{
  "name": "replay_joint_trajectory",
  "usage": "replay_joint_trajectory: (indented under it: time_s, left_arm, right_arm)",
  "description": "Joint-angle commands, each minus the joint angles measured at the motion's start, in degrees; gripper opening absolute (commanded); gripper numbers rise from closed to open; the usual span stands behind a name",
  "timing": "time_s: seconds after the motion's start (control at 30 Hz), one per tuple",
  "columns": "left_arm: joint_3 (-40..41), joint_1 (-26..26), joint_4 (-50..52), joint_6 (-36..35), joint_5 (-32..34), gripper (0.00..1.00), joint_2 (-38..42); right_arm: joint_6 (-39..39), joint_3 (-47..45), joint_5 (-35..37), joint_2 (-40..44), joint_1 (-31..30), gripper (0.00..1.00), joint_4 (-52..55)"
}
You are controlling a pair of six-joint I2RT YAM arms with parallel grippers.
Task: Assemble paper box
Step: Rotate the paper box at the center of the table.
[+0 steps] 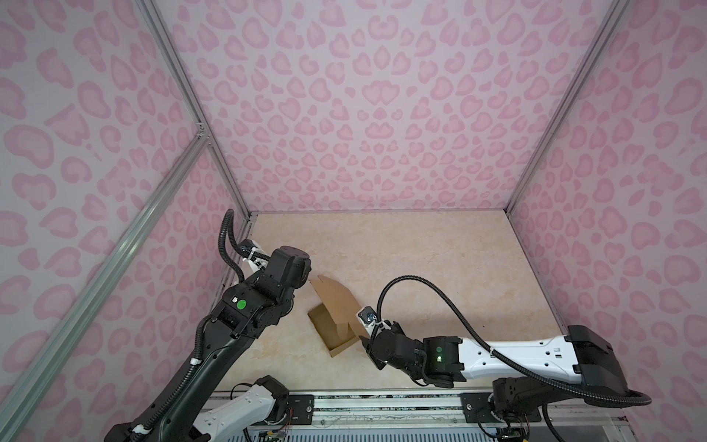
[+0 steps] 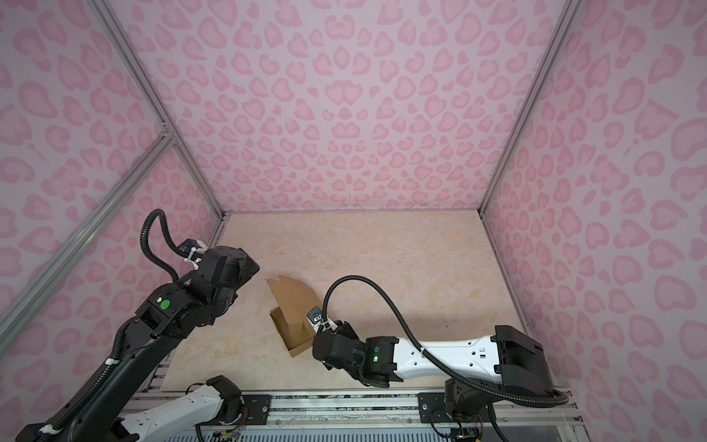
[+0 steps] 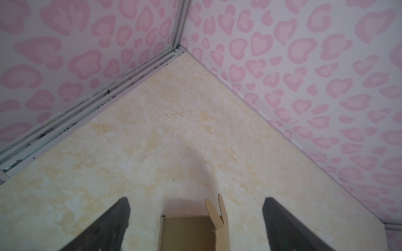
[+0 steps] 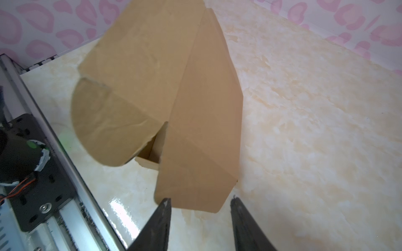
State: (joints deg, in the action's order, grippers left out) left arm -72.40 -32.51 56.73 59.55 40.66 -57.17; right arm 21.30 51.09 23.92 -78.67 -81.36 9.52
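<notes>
Left fingers (image 3: 108,223) and right fingers (image 4: 158,223) are apart, both empty. I think it is better to press the paper box (image 1: 334,298) lid down slowly and evenly.

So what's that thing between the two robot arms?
The paper box, brown cardboard with its lid flap raised, sits between the left arm and the right arm, as both top views show.

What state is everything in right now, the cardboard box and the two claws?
paper box: half assembled, tray walls up, lid flap raised, not closed.
left gripper: open wide, empty, raised to the left of the box.
right gripper: open, fingertips either side of the lid flap's edge, not clamped.
</notes>
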Motion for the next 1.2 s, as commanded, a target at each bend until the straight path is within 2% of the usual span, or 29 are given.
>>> replay_joint_trajectory:
  time_s: [0.0,0.1,0.37,0.57,0.8,1.0,1.17]
  left_arm:
    - [0.33,0.69,1.26,-4.16,2.02,0.98,-0.13]
    - [0.73,1.22,1.66,-5.54,1.83,0.98,-0.32]
    - [2.96,1.82,1.28,-6.07,0.82,0.98,-0.06]
    - [3.52,2.1,1.45,-6.76,0.91,0.98,0.89]
    - [4.63,2.26,1.64,-6.98,-0.42,0.98,1.81]
    - [8.57,2.28,0.05,-8.28,-3.95,0.98,3.36]
    - [17.43,2.28,-5.02,-10.85,-7.99,0.97,8.97]
  right_arm:
    - [-2.14,-1.6,0.56,0.7,-2.41,0.49,-5.4]
    - [-1.07,-2.4,2.71,-0.48,-3.51,0.49,-5.62]
    - [2.18,3.97,16.56,-8.28,-3.7,0.45,2.99]
    - [2.64,5.27,16.48,-10.19,-2.15,0.34,3.4]
    - [2.73,0.15,11.55,-4.47,3.69,0.2,1.9]
    - [-1.64,-5.83,0.98,3.57,13.76,0.18,-2.88]
    - [-3.73,-8.98,-14.62,7.54,24.57,0.19,-8.22]
